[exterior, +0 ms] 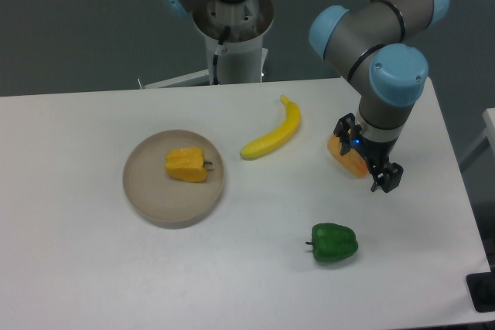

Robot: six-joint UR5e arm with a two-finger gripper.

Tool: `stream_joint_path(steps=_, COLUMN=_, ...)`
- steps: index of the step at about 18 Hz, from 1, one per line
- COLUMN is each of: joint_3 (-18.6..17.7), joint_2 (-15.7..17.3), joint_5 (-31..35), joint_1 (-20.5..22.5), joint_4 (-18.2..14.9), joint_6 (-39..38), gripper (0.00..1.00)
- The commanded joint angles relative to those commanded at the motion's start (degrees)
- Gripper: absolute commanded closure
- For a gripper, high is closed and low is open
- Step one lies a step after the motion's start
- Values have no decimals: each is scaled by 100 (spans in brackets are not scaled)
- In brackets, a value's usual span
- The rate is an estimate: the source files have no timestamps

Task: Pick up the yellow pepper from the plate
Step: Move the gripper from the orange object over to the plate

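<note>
The yellow pepper point(186, 165) lies on its side in the plate point(147, 191), a little right of the dish's middle, with its short dark stem pointing right toward the rim. The plate sits on the left half of the white table point(77, 268), and nothing else rests in it. To the right of the plate, apart from it, a banana point(274, 135) lies on a slant, its stem end up and to the right. Further right again, near the table's right side, an orange wedge point(346, 157) lies on the tabletop, partly covered by the arm's wrist. The gripper point(377, 171) hangs over that spot, well apart from the plate and the pepper, with its dark fingers pointing straight down; from this angle I cannot tell whether the jaws are spread or pressed together, nor whether they touch the wedge. Below the gripper, toward the front edge, a green pepper point(334, 243) lies on its side with its stem to the left.
</note>
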Motion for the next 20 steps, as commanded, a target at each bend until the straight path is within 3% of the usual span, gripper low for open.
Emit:
stream_joint_path(steps=9, joint_3=35, joint_2=52, joint_5=-210, joint_1=-307, joint_4=-9, joint_6=-237, gripper=0)
stream_joint_path(steps=17, joint_3=-158, joint_2=263, joint_5=-290, joint_1=-1229, joint_4=-9, joint_6=-1247, gripper=0)
stream_joint_path(steps=20, joint_3=-412, joint_2=465, joint_5=-281, joint_1=-1528, joint_4=0, joint_6=-1450, gripper=0)
